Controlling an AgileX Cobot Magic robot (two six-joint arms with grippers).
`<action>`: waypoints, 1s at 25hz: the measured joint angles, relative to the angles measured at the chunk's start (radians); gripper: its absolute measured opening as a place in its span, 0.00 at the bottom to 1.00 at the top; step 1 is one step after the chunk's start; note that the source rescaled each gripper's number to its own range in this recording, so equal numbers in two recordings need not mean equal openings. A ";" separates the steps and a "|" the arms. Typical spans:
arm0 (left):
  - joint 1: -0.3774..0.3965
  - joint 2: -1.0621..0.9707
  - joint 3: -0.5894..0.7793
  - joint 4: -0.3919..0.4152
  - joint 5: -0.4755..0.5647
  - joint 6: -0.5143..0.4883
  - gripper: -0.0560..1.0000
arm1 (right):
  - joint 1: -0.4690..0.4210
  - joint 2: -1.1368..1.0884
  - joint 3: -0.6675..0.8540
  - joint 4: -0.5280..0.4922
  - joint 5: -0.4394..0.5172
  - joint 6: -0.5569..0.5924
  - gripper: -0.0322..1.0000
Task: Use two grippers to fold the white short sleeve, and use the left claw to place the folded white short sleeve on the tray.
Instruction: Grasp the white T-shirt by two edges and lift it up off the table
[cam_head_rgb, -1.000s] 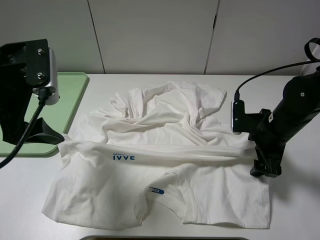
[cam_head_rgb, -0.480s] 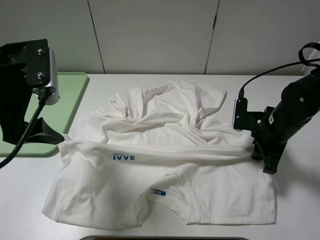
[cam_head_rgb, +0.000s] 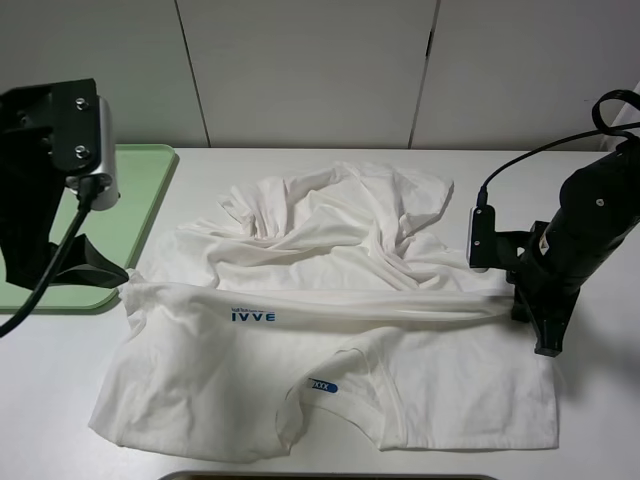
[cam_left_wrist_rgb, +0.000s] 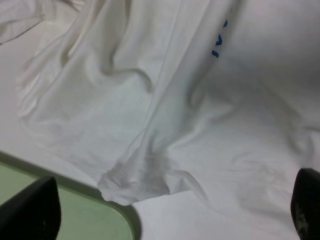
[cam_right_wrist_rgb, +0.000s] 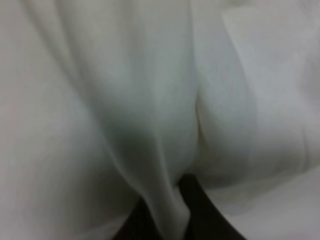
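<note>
At right, the right tool pinches the soft white cloth T-shirt's fold; the wide-open left tool should grip next.

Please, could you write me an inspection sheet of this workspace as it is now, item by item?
Surface: white table, largely covered by cloth.
Job's things: white short sleeve lies crumpled, with one long fold stretched across it, not yet folded up; green tray at the far left, a shirt corner beside its corner.
Clutter: nothing seen.
Grippers: left tool open above that shirt corner; right tool shut on the fold at the shirt's right side.
Cables: left arm's cable hangs down; right arm's cable arcs behind the arm.
Surroundings: pale wall panels behind the table.
</note>
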 joint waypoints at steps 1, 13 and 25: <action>0.000 0.005 0.000 0.003 -0.001 0.000 0.91 | 0.000 0.000 0.000 -0.001 0.000 0.000 0.03; 0.000 0.259 0.000 0.039 -0.130 0.059 0.89 | 0.000 0.000 0.000 -0.005 0.007 0.000 0.03; 0.000 0.447 0.000 0.054 -0.260 0.094 0.89 | 0.000 0.000 0.000 -0.001 0.004 0.000 0.03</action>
